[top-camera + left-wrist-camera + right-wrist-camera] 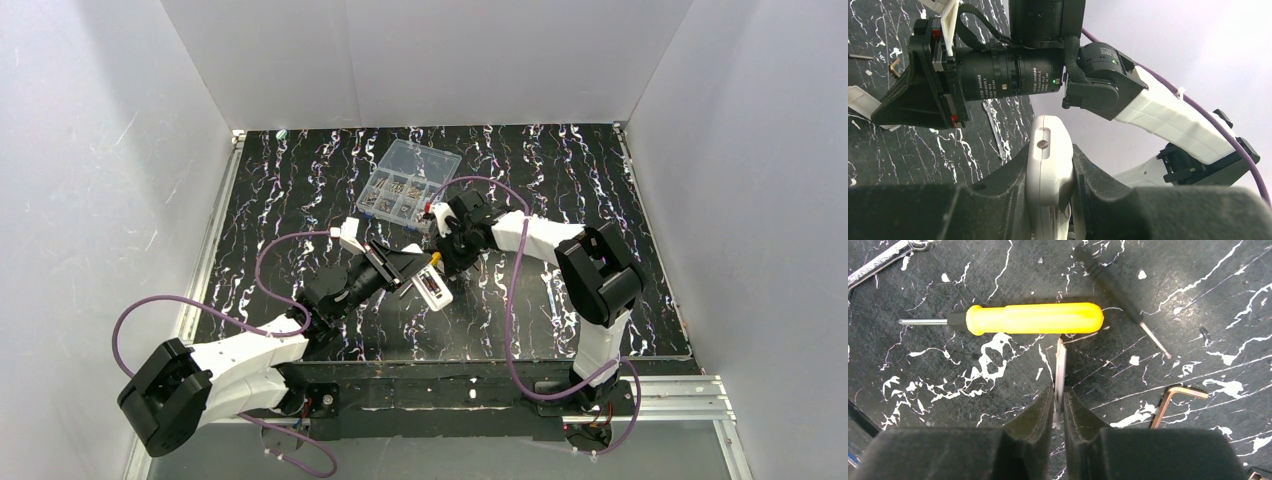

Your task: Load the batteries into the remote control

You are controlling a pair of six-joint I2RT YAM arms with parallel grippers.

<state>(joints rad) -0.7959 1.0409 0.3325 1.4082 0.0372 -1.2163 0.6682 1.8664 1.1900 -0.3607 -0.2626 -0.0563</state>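
The remote control [1049,160] is a slim white bar, and my left gripper [1050,150] is shut on it, a black finger pressing each side. From above, the remote control [432,288] sticks out of the left gripper [412,278] over the middle of the table, with a dark patch on its face. My right gripper [1060,392] is shut on a thin pale plate [1061,362] that stands on edge just below a yellow-handled screwdriver [1033,318]. From above, the right gripper [445,248] sits close behind the remote control. The batteries are out of view.
A clear compartment box [408,180] of small metal parts stands behind the right gripper. On the black marbled table [948,405] lie a thin black screwdriver [1120,295], a bronze hex key [1175,400] and a wrench [878,260]. White walls enclose the table.
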